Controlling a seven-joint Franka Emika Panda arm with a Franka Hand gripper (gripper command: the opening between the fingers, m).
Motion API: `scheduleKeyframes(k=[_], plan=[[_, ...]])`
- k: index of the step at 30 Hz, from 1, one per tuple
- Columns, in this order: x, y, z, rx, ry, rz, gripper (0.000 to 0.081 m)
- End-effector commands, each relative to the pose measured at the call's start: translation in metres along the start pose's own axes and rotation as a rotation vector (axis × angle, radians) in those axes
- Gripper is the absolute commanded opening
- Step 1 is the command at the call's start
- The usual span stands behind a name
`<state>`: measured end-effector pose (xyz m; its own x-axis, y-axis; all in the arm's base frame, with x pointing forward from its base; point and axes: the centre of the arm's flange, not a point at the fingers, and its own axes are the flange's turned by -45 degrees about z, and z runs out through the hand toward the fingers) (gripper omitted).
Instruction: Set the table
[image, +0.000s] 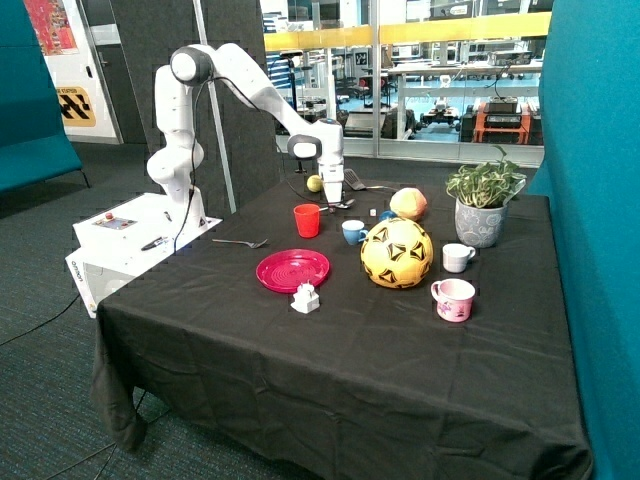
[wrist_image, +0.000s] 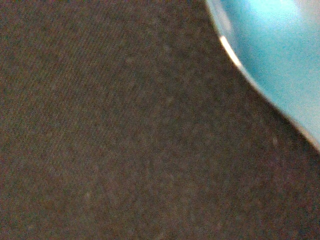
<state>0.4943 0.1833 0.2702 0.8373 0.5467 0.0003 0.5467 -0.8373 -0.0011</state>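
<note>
my tool (image: 331, 203) low by red cup (image: 307, 220) & spoon (image: 340, 205), far side of desk (image: 330, 380) | grip state: can't tell | wrist cam: cloth + spoon edge | risk: crowded spot, sideways move cd tip red cup | red plate (image: 292, 270) mid-desk, fork (image: 240, 242) apart

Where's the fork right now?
In the outside view the fork lies on the table near the edge by the robot base, beside the red plate.
</note>
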Motion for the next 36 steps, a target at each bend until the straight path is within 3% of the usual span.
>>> scheduleKeyframes(k=[1, 17, 22, 28, 36], plan=[[0.007, 0.0, 0.004, -0.0011, -0.0003, 0.007, 0.0496], [0.012, -0.006, 0.005, -0.0011, -0.0003, 0.002, 0.0447], [0.012, -0.003, 0.005, -0.0011, -0.0003, 0.006, 0.0297], [0.012, 0.003, 0.004, -0.0011, -0.0003, 0.02, 0.003], [0.011, 0.012, 0.002, -0.0011, -0.0003, 0.031, 0.0]])
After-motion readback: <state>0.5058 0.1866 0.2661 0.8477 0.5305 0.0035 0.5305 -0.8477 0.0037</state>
